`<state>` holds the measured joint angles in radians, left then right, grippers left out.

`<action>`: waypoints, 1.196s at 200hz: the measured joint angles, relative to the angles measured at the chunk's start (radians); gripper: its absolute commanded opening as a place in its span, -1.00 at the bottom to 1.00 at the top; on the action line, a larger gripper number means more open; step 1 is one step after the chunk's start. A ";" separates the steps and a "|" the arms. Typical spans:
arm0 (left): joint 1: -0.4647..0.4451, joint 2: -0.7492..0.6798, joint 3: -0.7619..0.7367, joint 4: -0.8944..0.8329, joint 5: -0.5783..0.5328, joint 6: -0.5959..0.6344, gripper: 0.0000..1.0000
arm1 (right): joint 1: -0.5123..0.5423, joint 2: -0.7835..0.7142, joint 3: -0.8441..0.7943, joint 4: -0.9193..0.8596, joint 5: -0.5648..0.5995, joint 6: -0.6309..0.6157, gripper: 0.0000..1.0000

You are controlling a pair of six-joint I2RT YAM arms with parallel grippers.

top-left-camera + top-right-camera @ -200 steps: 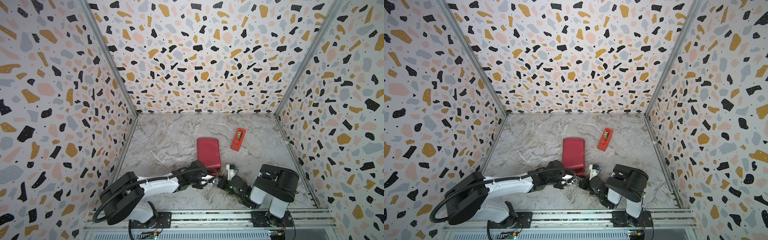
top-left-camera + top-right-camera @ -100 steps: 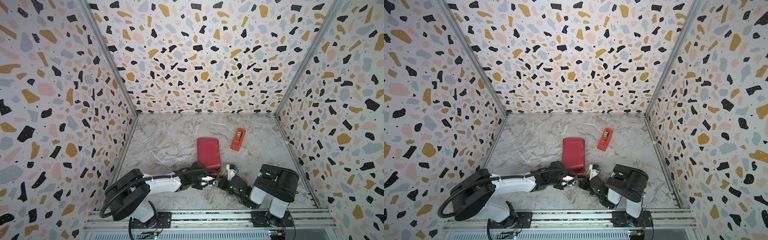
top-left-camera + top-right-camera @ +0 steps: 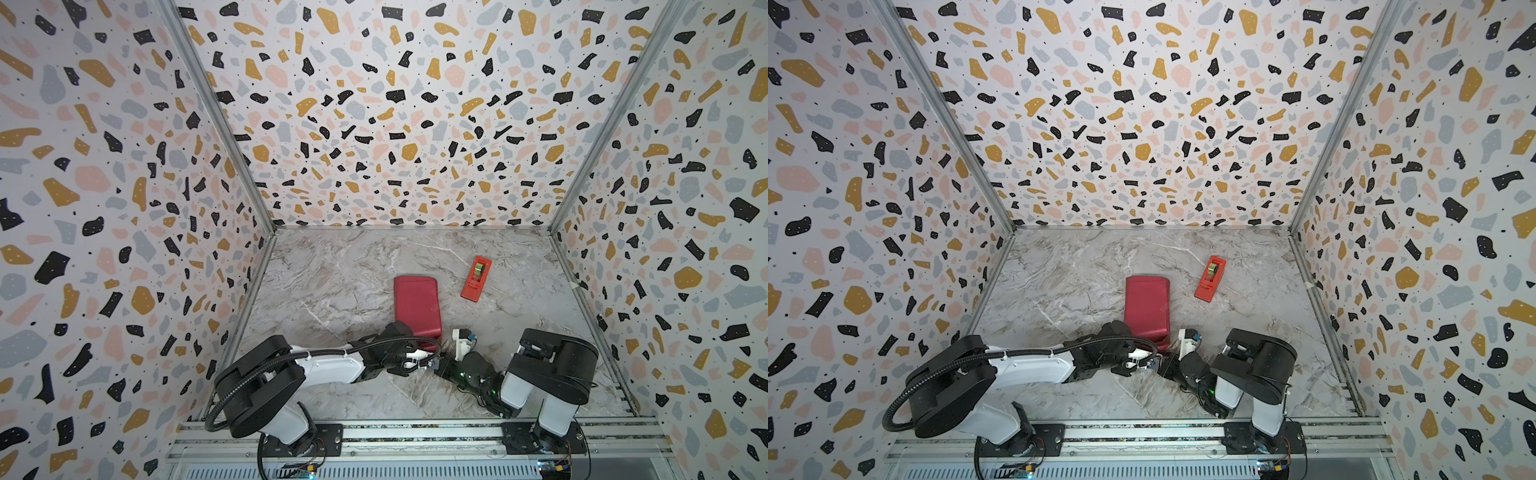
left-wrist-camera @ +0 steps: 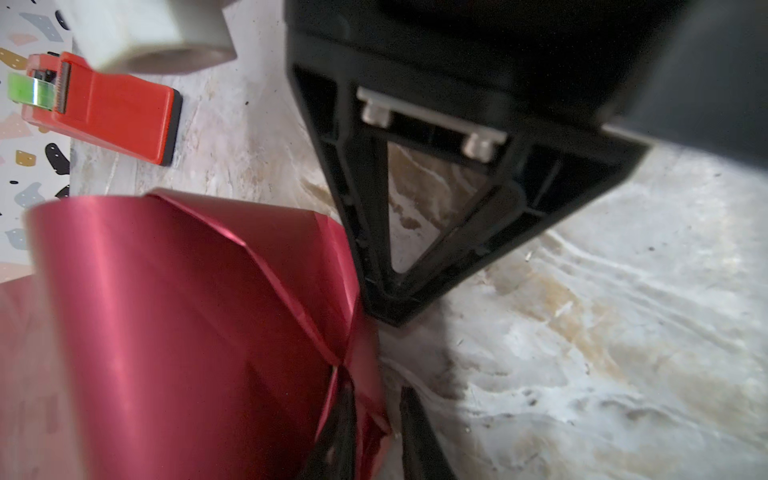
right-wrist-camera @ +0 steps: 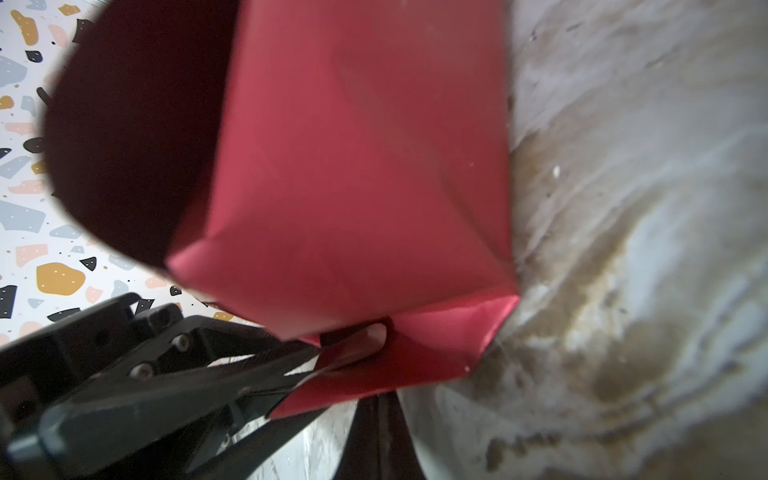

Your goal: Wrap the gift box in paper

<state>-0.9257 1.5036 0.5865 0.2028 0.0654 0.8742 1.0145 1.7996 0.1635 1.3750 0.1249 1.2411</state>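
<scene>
The gift box is hidden inside the red paper (image 3: 417, 305), which is folded round it into an oblong parcel (image 3: 1147, 305) on the marble floor. At the parcel's near end the paper is creased into a pointed flap (image 5: 415, 353). My left gripper (image 4: 376, 428) has that flap between its fingers (image 4: 343, 428), which stand a little apart with floor showing in the gap. In both top views it sits low at the near end (image 3: 430, 362). My right gripper (image 5: 378, 432) is shut, its tip (image 4: 390, 313) against the flap's edge, facing the left one (image 3: 441, 360).
A red-orange tape dispenser (image 3: 476, 278) with a green roll lies on the floor to the right of and behind the parcel (image 4: 99, 108). Patterned walls close in the left, back and right. The metal base rail (image 3: 415, 432) runs along the front.
The left arm has swung slightly to the right and its jaws have narrowed round the flap. The right arm, the parcel and the dispenser have not moved.
</scene>
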 measured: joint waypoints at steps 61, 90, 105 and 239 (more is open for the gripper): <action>0.000 0.008 0.000 0.009 0.001 -0.006 -0.91 | 0.000 -0.002 0.000 -0.003 0.003 0.000 -0.98; 0.000 0.008 0.000 0.009 0.001 -0.012 -1.00 | 0.000 -0.017 -0.005 -0.023 0.007 0.000 -0.99; 0.002 0.008 0.000 0.013 0.002 -0.021 -1.00 | -0.004 -0.032 -0.013 -0.038 0.007 -0.001 -0.97; -0.041 -0.019 -0.008 0.108 0.004 -0.140 -1.00 | -0.286 -0.838 -0.016 -0.817 -0.137 -0.361 -0.20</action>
<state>-0.9665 1.4841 0.5789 0.3111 0.0696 0.7345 0.7280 0.9619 0.1471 0.5583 -0.0120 0.8799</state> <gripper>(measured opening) 0.047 0.375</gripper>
